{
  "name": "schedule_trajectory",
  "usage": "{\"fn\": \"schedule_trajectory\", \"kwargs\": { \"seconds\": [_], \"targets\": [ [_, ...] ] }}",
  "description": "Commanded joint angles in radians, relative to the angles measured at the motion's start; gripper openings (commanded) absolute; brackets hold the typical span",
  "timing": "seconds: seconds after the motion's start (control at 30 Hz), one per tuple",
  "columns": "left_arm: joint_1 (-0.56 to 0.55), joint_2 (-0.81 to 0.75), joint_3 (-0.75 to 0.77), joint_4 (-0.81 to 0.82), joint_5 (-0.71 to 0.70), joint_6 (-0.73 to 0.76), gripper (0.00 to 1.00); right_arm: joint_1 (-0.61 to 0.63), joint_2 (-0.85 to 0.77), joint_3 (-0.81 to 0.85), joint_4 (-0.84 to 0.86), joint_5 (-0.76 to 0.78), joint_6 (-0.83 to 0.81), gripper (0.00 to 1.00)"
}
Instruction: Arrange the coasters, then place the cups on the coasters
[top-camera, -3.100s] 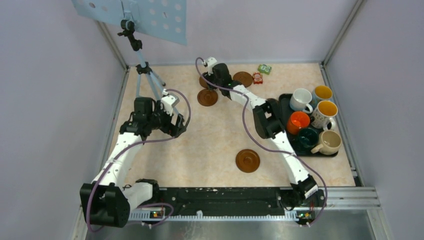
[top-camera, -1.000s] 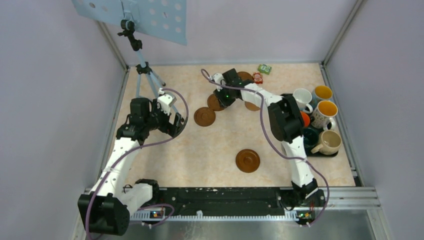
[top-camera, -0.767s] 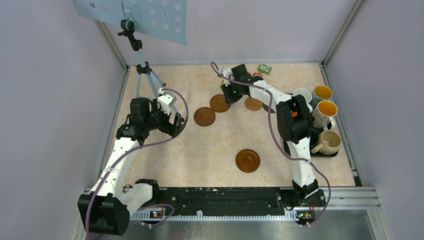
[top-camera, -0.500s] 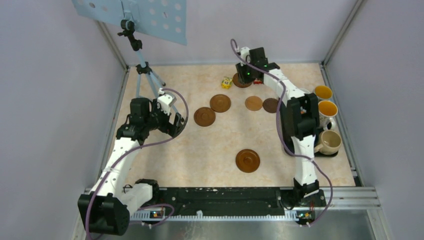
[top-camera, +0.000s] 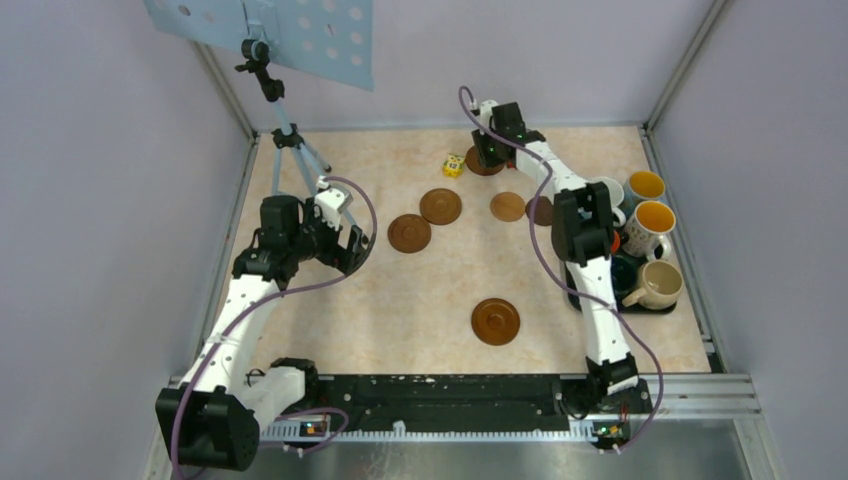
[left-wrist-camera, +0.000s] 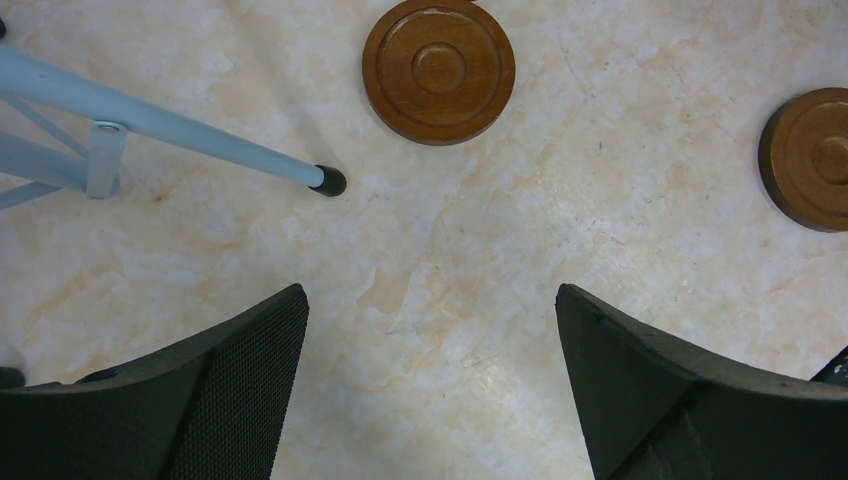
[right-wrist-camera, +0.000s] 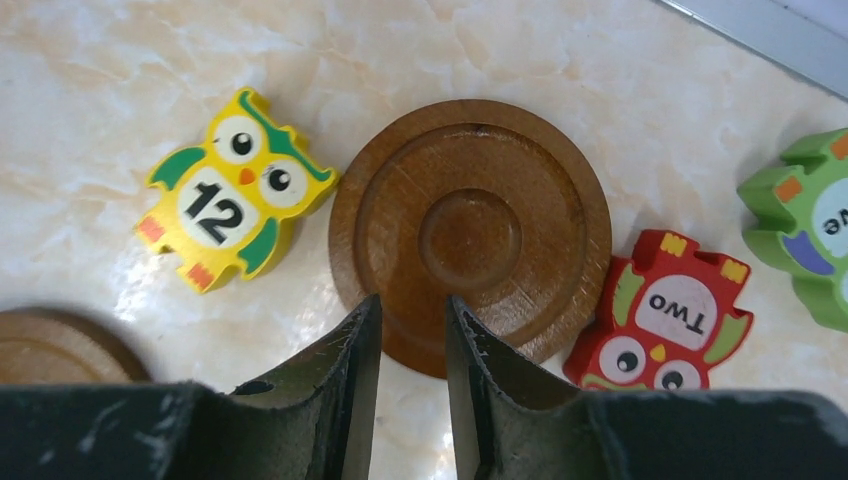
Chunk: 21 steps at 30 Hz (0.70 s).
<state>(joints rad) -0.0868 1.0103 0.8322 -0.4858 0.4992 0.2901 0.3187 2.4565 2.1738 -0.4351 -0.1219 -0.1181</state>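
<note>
Several brown coasters lie flat on the table: one at the front middle (top-camera: 495, 321), two left of centre (top-camera: 409, 232) (top-camera: 440, 206), and two right of centre (top-camera: 508, 206). The back coaster (right-wrist-camera: 470, 235) lies under my right gripper (right-wrist-camera: 412, 305). Its jaws stand a narrow gap apart over the coaster's near rim and clasp nothing. My left gripper (left-wrist-camera: 430, 290) hangs wide open over bare table, near two coasters (left-wrist-camera: 438, 68) (left-wrist-camera: 808, 158). The cups crowd the right side: white (top-camera: 605, 190), light blue (top-camera: 646, 184), patterned (top-camera: 648, 225), beige (top-camera: 655, 285), dark green (top-camera: 615, 270).
The cups stand on a black tray (top-camera: 650, 307). A yellow owl block (right-wrist-camera: 225, 205), a red owl block (right-wrist-camera: 665, 315) and a green block (right-wrist-camera: 810, 225) lie round the back coaster. A tripod leg (left-wrist-camera: 200, 130) reaches down at the back left. The back wall is close.
My right arm has swung from the coasters left of centre to the coaster at the back edge. A yellow owl block has come into view there. The left arm has not moved.
</note>
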Motion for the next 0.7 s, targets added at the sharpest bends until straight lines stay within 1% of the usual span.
{"fn": "schedule_trajectory", "kwargs": {
  "seconds": [0.0,0.1,0.27,0.43,0.67],
  "targets": [
    [0.005,0.000,0.012,0.024,-0.006,0.001,0.99,0.004,0.049,0.096,0.033,0.063,0.005,0.30],
    [0.005,0.001,0.010,0.025,-0.010,0.001,0.99,0.004,0.068,0.100,0.059,0.084,-0.002,0.29],
    [0.005,0.000,0.010,0.028,-0.016,0.001,0.99,0.000,0.098,0.101,0.058,0.101,-0.014,0.26],
    [0.005,0.002,0.009,0.030,-0.016,0.000,0.99,-0.014,0.121,0.109,0.065,0.097,-0.007,0.26],
    [0.005,0.002,0.008,0.030,-0.024,0.001,0.99,-0.014,0.159,0.138,0.055,0.117,-0.040,0.26]
  ]
}}
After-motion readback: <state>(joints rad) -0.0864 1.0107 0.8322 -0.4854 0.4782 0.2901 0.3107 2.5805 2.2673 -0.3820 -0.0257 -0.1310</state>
